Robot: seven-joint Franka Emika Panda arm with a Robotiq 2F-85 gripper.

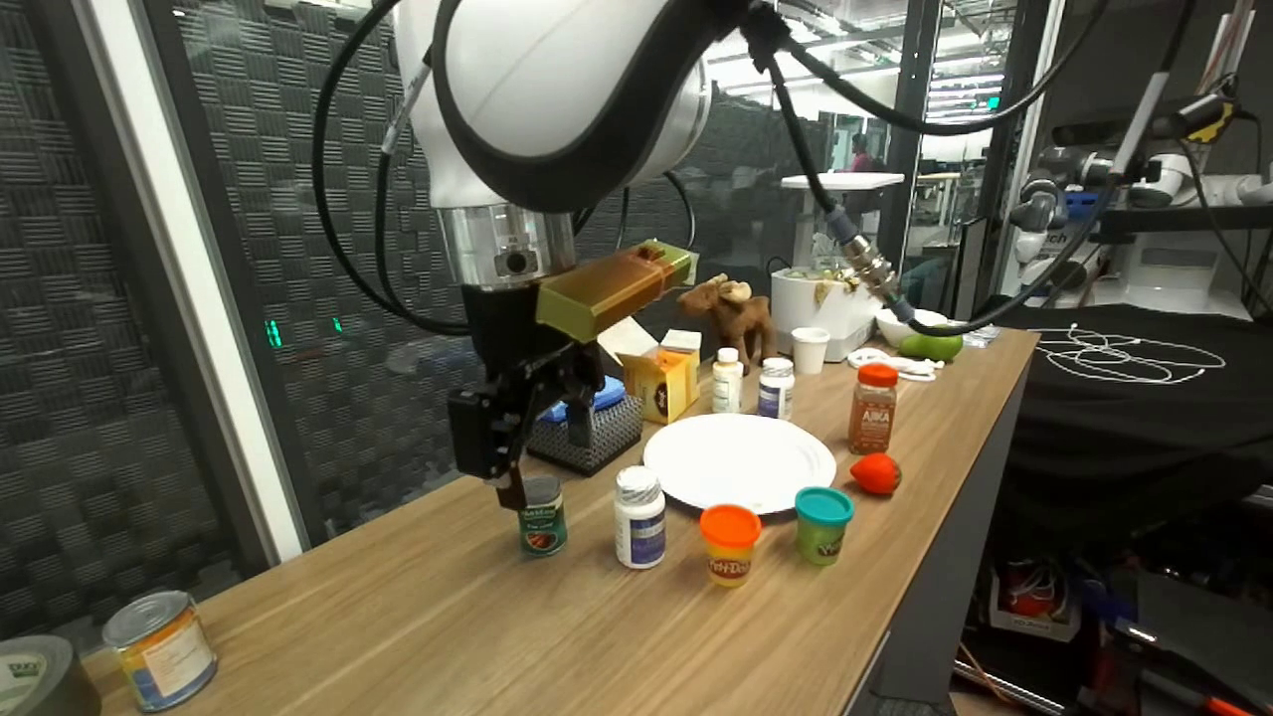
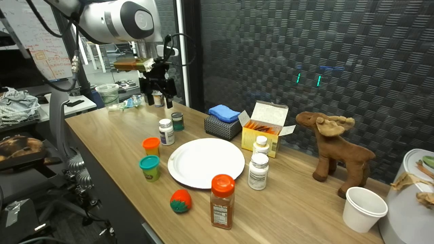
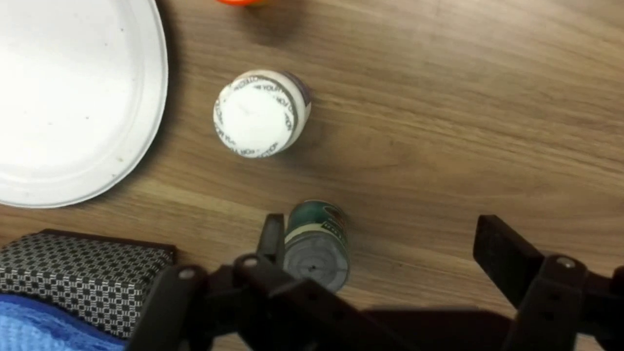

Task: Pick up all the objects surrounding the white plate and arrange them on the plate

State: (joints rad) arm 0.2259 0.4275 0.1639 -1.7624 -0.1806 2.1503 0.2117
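White plate [image 2: 206,162] lies near the centre of the frame in an exterior view, with none of the objects on it; we judge that all the arranging is to do. Around it there we find a small green can [image 2: 177,122] and a white bottle [image 2: 166,132] left of centre, an orange-lidded cup [image 2: 151,146] and a teal-lidded cup [image 2: 149,167] farther left, a strawberry-shaped red ball [image 2: 180,201] and a red-capped bottle [image 2: 222,202] low in the frame, and two more white bottles [image 2: 258,172] at right.

In the wrist view our gripper [image 3: 380,227] reaches in from the bottom, fingers spread wide and holding nothing. The finger at that frame's left partly hides the can, so we take the step in hand to be lining up a first pick on it. Next we would bring the can midway between the fingers, lower straight down, then squeeze; an off-centre descent might tip it.
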